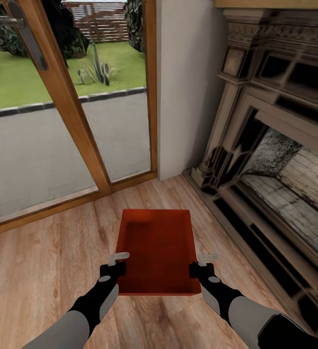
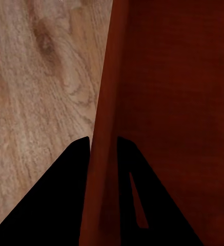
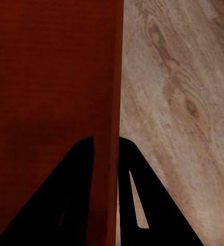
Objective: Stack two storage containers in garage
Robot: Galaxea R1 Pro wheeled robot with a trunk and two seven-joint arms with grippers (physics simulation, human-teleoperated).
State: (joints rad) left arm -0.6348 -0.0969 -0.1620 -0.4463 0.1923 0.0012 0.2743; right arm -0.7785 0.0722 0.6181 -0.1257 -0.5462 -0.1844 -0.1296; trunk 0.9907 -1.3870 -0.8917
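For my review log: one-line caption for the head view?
Both end effectors grip an orange-red storage container beside the fireplace.

A: What colour was the storage container (image 1: 158,252)?
B: Plain orange-red, held above the light, grained wood-plank floor (image 1: 42,271).
A: And the fireplace (image 1: 275,160)?
B: Dull brown surround, pale brick inside. The door frame (image 1: 76,116) was warm orange-brown wood.

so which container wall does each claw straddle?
Left claw straddles the storage container's left long wall, right claw its right long wall. The short walls, nearest the glass door and nearest the robot, are ungripped.
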